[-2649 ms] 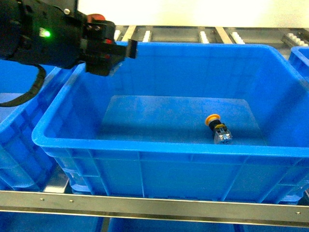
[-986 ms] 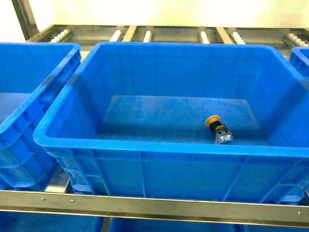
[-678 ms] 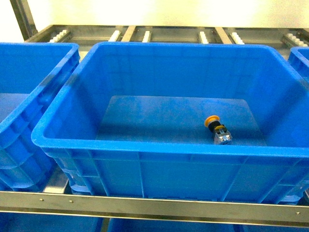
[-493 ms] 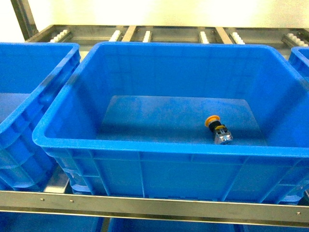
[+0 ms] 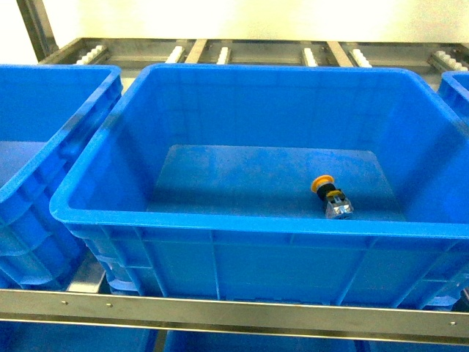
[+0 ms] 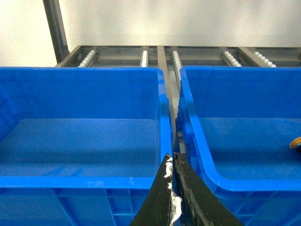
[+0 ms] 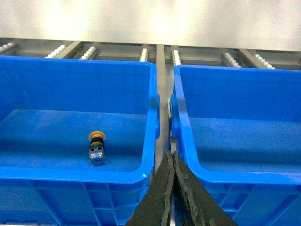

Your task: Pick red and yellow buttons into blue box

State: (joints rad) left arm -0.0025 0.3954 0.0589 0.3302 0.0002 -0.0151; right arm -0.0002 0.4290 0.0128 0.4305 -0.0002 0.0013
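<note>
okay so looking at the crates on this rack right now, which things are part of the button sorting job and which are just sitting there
Part of the job:
- yellow button, lying on its side on the floor of the blue box
- left gripper and right gripper, both shut and empty

Just there:
- left crate
- right crate
- roller rack

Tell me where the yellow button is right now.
The yellow button lies on its side on the floor of the blue box, right of centre in the head view, near the front wall.

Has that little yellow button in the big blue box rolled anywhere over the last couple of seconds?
No. The yellow button lies in the same place on the floor of the blue box, near its front right corner, cap pointing toward the back.
</note>
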